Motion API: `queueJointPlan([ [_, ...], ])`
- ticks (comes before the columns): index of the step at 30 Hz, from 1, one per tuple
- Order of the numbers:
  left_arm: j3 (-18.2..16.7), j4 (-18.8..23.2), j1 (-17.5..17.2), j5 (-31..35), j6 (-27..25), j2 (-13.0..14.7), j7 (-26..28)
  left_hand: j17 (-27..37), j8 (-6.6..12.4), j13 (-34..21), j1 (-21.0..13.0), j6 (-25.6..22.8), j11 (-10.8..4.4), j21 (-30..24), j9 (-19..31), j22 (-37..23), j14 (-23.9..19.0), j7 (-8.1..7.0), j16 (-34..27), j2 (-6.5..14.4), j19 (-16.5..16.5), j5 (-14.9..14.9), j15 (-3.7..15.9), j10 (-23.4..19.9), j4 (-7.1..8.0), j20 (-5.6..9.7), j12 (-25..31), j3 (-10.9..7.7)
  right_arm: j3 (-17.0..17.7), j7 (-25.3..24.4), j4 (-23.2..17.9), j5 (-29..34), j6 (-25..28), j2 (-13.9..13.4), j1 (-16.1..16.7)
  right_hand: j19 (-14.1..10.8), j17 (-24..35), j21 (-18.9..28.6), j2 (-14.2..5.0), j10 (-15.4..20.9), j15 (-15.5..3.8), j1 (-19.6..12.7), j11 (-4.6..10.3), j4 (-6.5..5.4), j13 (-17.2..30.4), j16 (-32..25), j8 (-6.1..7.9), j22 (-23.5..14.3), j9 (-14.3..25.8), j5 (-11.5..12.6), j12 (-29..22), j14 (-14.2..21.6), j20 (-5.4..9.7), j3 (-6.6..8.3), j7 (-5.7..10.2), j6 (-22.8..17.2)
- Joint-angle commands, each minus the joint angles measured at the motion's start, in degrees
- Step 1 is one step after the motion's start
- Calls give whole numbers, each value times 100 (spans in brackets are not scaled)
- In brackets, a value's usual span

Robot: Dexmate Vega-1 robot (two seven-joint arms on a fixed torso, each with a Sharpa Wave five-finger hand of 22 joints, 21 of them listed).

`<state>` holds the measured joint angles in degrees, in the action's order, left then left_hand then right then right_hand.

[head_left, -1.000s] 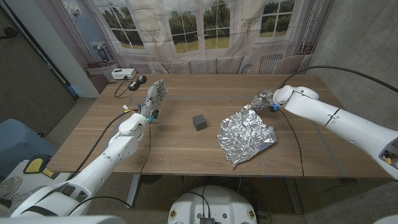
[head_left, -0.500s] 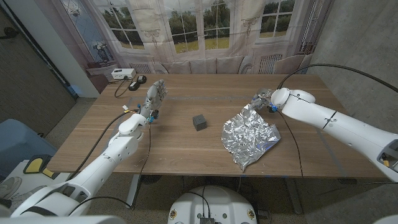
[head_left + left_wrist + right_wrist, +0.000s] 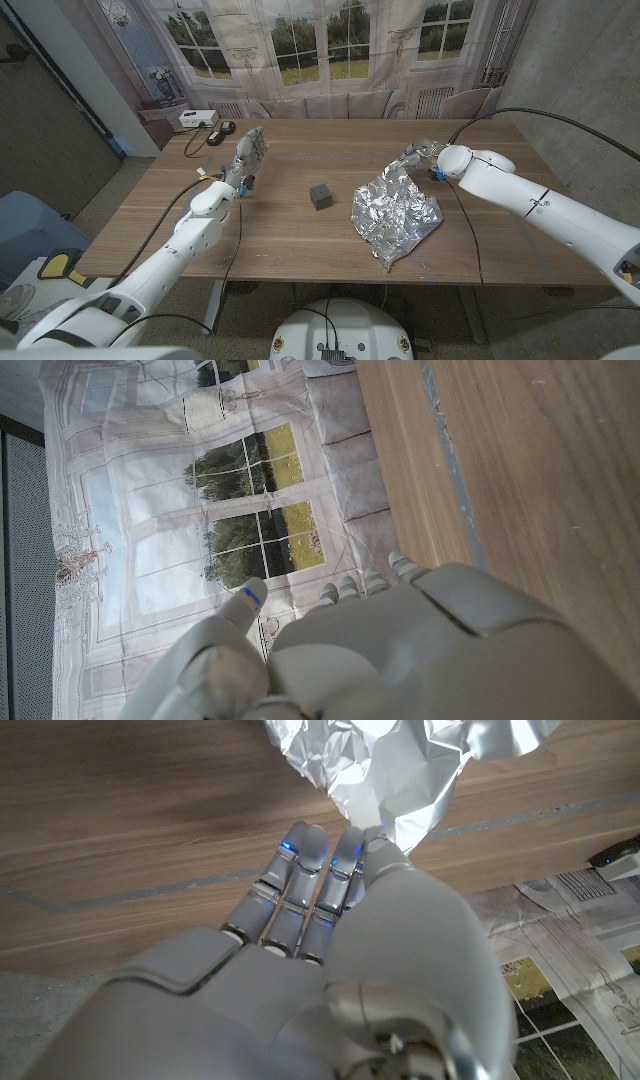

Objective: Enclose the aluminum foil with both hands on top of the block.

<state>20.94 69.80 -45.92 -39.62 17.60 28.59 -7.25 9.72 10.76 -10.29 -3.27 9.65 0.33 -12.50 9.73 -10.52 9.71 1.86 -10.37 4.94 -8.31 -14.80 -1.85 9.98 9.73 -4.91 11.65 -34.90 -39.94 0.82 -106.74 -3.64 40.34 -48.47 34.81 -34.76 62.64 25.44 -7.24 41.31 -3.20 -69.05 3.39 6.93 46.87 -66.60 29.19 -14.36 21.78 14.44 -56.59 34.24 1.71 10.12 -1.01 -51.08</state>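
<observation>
The crumpled aluminum foil [image 3: 394, 214] lies on the table's right half, its far corner lifted off the wood. My right hand [image 3: 424, 155] pinches that raised corner; in the right wrist view the foil [image 3: 400, 760] meets the fingertips [image 3: 372, 838] of that hand [image 3: 330, 950]. A small dark grey block [image 3: 321, 195] stands at the table's middle, a short gap left of the foil. My left hand [image 3: 250, 153] stands raised over the left half of the table, fingers apart and holding nothing, well left of the block. The left wrist view has the back of that hand [image 3: 390, 650].
A white box [image 3: 198, 118] and a black device [image 3: 225, 127] with a cable lie at the table's far left corner. A printed window backdrop [image 3: 330, 50] hangs behind the table [image 3: 290, 240]. Bare wood lies between my left hand and the block.
My right hand has risen slightly, lifting the foil's far corner, while the foil has stayed roughly where it was. The left arm and the block have stayed put.
</observation>
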Motion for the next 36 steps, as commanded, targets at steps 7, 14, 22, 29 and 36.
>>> queueJointPlan([
  [7, 11, -84, 68, -8, 40, -20, -115, 18, -30, -23, -25, 337, 23, 8, 28, -15, 724, 17, 6, 476, 31, -37, -44, 569, -6, -5, -1, -56, 619, -399, -331, -430, -862, -25, 510, 92, 121, 106, -206, -84, -829, -94, 13, -74, 42, 177, 517, -56, 525, 89, -69, 19, 37, 12, 167, -27],
  [14, -25, -36, 1, -31, 69, 6, -101, 18, -30, -23, -25, 335, 28, 10, 28, -15, 723, 21, 7, 473, 35, -36, -48, 573, -6, 0, -5, -59, 662, -406, -353, -460, -1176, 23, 551, 100, 213, 174, -226, -79, -825, -87, 11, -96, 21, 255, 610, -72, 647, 121, -85, 60, 30, 11, 154, 9],
  [22, -61, -17, -68, -73, 126, 21, -133, 18, -26, -23, -24, 323, 27, 8, 28, -15, 707, 22, 2, 470, 48, -35, -48, 565, -7, -5, -5, -62, 569, -341, -281, -400, -1509, 183, 471, 137, 312, 234, -225, -55, -812, -73, 12, -116, -23, 328, 699, -85, 765, 150, -95, 98, 23, 3, 138, 44],
  [29, -102, 38, -149, -111, 173, 49, -149, 17, -26, -23, -24, 319, 18, 9, 28, -15, 703, 25, 3, 468, 53, -34, -40, 550, -8, -3, -2, -64, 387, -236, -74, -259, -1835, 442, 275, 151, 378, 294, -227, -38, -808, -77, -1, -120, -25, 370, 727, -93, 758, 173, -124, 142, 12, -5, 135, 28],
  [36, -156, 124, -251, -145, 207, 99, -130, 17, -26, -24, -24, 317, 14, 9, 28, -15, 699, 24, 4, 467, 58, -34, -41, 547, -9, -6, -3, -66, 250, -183, 208, -138, -2202, 730, 115, 162, 396, 354, -229, -30, -791, -90, -8, -117, -50, 398, 749, -99, 763, 190, -132, 167, 9, -23, 130, 42],
])
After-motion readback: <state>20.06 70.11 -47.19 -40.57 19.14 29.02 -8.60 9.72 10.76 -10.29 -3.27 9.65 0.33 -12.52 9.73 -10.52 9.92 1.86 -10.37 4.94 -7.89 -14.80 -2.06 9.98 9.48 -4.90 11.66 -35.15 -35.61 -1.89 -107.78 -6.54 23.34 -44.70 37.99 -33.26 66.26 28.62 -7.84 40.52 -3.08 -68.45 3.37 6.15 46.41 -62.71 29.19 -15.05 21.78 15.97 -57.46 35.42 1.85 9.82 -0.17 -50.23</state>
